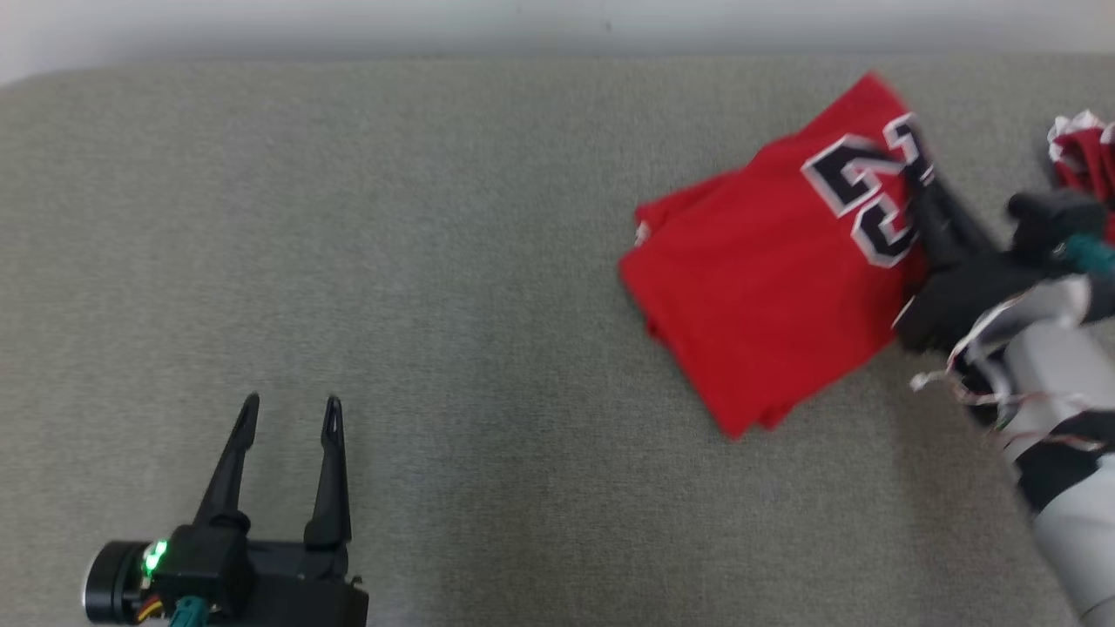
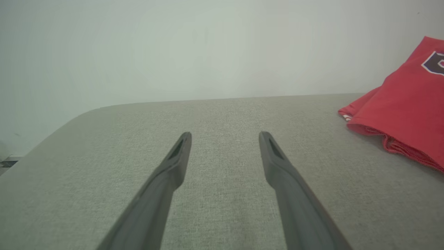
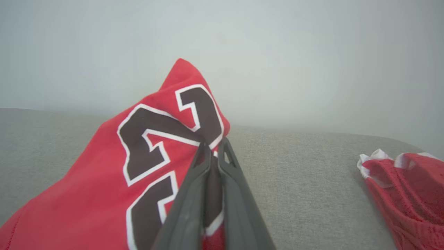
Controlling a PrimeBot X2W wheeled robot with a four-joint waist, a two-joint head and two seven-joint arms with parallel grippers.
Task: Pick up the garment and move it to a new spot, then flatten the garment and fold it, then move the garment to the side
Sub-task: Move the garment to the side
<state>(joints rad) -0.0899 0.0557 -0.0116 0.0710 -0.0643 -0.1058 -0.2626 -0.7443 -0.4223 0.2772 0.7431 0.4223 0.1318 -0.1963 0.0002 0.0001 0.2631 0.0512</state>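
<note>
Red garment [image 1: 758, 287], long axis slanting far-right; right gripper [image 3: 213, 146] clamped on its numbered edge; left gripper [image 1: 292, 402] spread

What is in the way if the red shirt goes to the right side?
A bunched red-and-white garment lies farther right, apart from the red shirt pinched by the right gripper, jaws shut. It may block that way.

Right gripper [image 3: 214, 147], fingers [image 3: 194, 208] clamped on red garment [image 3: 86, 194] (black numerals), edge seemingly lifted
</note>
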